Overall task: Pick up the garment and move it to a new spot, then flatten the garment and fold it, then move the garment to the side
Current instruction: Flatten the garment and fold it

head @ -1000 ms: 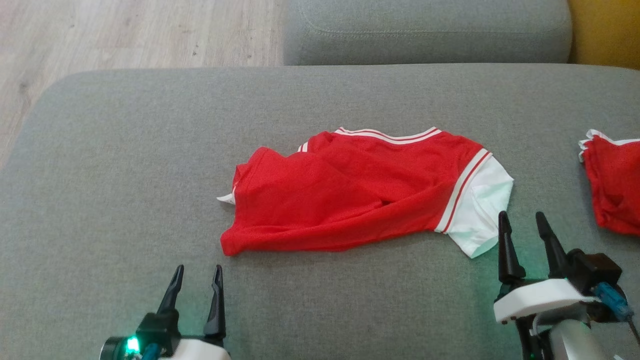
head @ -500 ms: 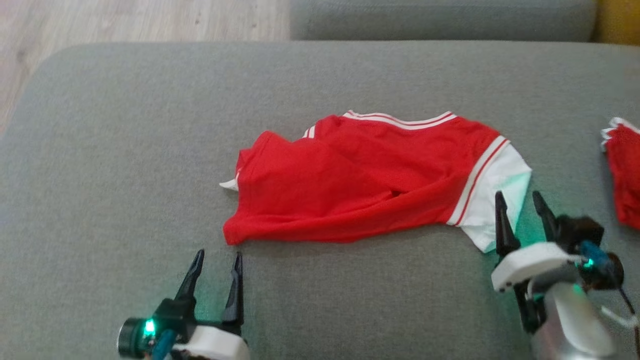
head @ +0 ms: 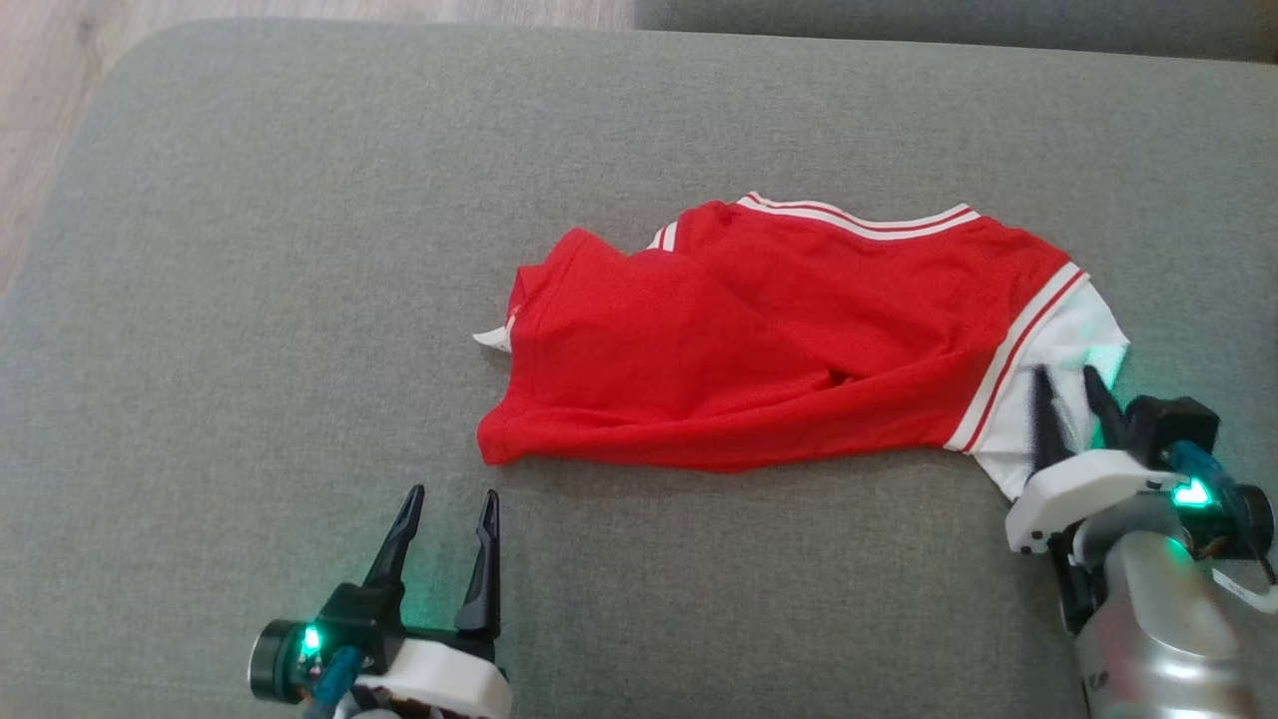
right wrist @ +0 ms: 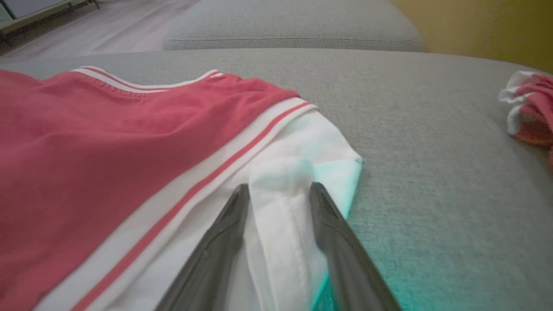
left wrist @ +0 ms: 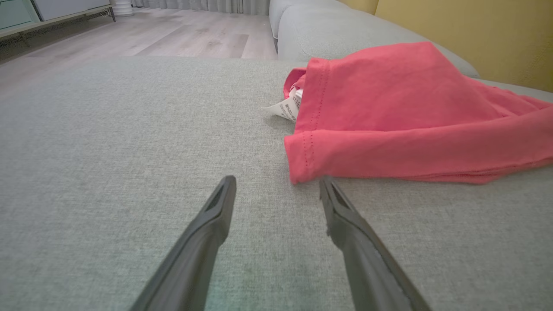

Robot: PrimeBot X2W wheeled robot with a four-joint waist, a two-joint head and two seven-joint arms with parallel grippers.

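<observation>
Garment (head: 759,340) lies crosswise — white sleeve (head: 1088,335) twd right pincer (head: 1065,374).

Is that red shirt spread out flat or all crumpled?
Crumpled. The shirt lies on the couch with one red layer flopped over another, creases running across it, and its white sleeve bunched.

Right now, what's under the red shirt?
The grey sofa cushion lies under the red shirt. A white label pokes out from its left edge. Anything else beneath the cloth is hidden.
</observation>
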